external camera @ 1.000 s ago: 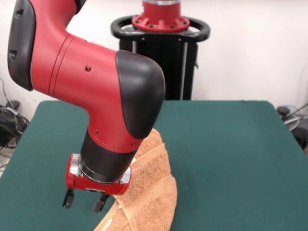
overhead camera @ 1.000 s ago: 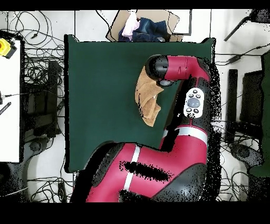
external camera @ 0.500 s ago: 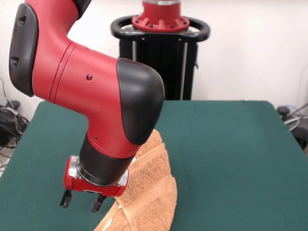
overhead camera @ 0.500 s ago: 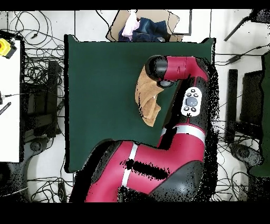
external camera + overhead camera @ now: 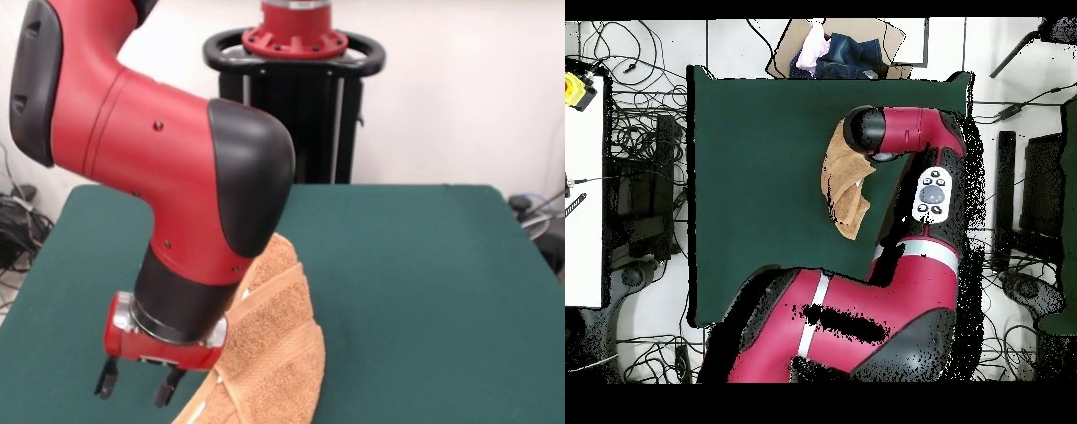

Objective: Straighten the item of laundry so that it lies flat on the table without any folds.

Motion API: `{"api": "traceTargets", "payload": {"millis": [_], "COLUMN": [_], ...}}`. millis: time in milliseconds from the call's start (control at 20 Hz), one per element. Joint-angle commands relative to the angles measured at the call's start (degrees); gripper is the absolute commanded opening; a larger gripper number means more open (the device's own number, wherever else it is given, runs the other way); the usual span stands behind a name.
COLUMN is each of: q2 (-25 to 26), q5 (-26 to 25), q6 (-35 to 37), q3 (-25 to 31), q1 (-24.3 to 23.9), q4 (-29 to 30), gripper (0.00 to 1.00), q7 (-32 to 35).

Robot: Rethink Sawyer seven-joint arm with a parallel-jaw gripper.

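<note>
Fingers (image 5: 106,378) spread apart and gripping nothing, two short dark prongs pointing down under the red wrist, poised just above the green table (image 5: 424,291) in the front view. Orange-tan towel (image 5: 269,353) just beside them, toward that picture's right, close but apparently not touching. Lying as a long, narrow, curved strip, doubled over along its length, with woven bands and seams running slantwise across its width; long axis from near the table's middle down to the front view's bottom edge, where a sliver of white trim or label shows. Same towel (image 5: 844,185) in the overhead view as a bent tan strip, partly under the red and black arm (image 5: 905,135). Likely need: a short sideways shift onto the folded long edge, then a pull across the strip's width to open it. Plenty of bare table on both sides; nothing else on it. Bulky wrist overhanging the towel's near edge, the only obstruction. Heap of clothing in a box (image 5: 835,50) beyond the table's edge, cables on the floor around.
</note>
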Motion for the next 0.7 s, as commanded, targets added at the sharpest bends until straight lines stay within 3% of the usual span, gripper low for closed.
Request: {"api": "traceTargets", "payload": {"millis": [50,350,700], "q2": [-8.1,-17.1,-20.8], "q5": [1.2,1.3,0.0], "q6": [-1.6,-3.2,-2.3], "q3": [4.7,8.0,9.7], "q1": [-2.4,-7.0,-8.9], "q4": [14.2,25.7,29.8], "gripper": [1.00,1.00,1.00], "q7": [0.0,-6.0,-6.9]}}
